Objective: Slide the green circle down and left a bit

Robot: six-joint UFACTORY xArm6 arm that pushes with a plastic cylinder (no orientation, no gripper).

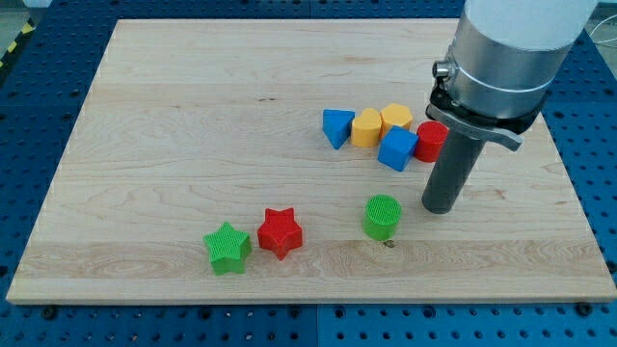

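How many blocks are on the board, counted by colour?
Green: 2, the green circle and green star.
Red: 2, the red star and red block.
Blue: 2, the blue triangle and blue cube.
Yellow: 2, at and.
Total: 8.

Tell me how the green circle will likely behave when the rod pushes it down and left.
The green circle stands upright as a short ribbed cylinder, so it should slide rather than tip. Its round side may let it slip off my tip, which sits to its right and slightly above, unless the push is centred. It looks small, probably light, and nothing blocks that path.
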